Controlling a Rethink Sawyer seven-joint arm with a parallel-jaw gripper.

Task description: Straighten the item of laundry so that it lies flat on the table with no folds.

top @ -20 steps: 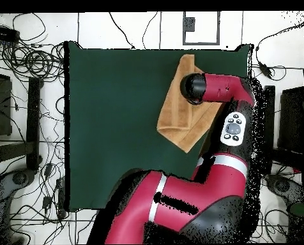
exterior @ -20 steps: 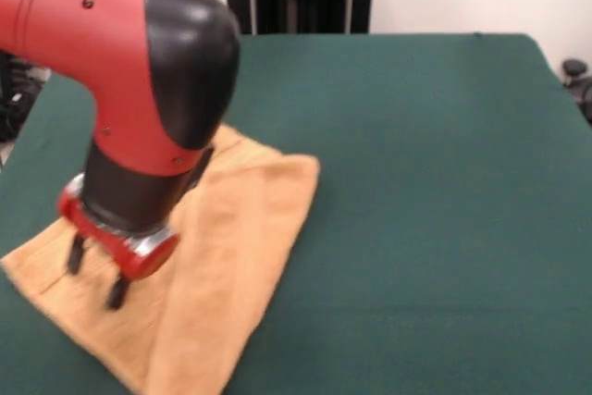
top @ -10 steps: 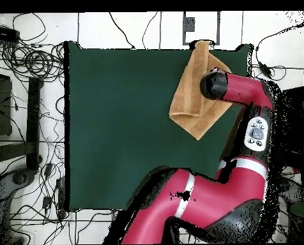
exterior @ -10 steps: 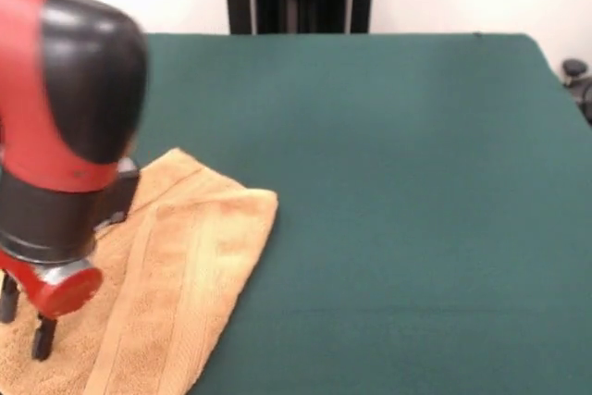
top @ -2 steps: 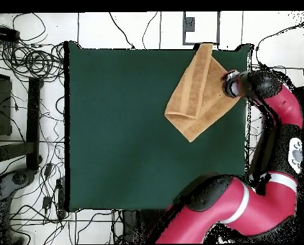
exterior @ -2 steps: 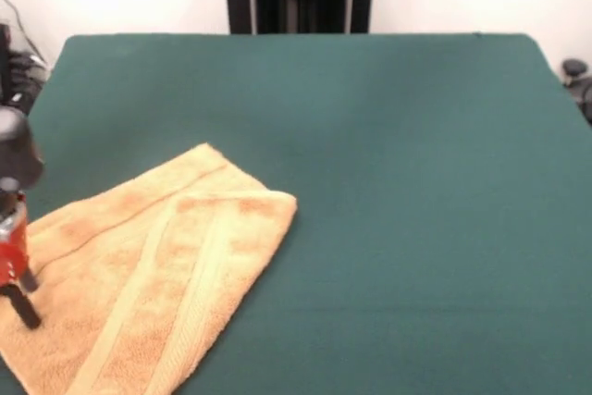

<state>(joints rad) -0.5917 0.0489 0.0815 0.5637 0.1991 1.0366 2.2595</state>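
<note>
A golden-tan terry-cloth hand towel with a woven band stripe [exterior @ -2 steps: 157, 275] was pictured lying doubled over itself at about eight o'clock on the large dark teal-green felt-topped surface [exterior @ -2 steps: 407, 182], one layer turned back on another along a diagonal fold. In the overhead view the same towel [top @ -2 steps: 198, 96] was seen at roughly one o'clock, its far corner reaching the surface's edge.

The black-tipped pincer [exterior @ -2 steps: 20, 301] of the red and black arm [top @ -2 steps: 269, 127] was caught at the towel's outer corner, beside the surface's edge; whether it was spread, pressed together or pinching cloth could not be told.

Trouble was judged likely on three counts. If the corner was dragged further outward, the towel could be pulled over the edge and off the surface. If both layers were caught together, the fold would be shifted, not opened. If the tips were only pressed on the pile, the cloth could be bunched into fresh creases.

Counted: one towel, one surface, one arm, one pincer.
</note>
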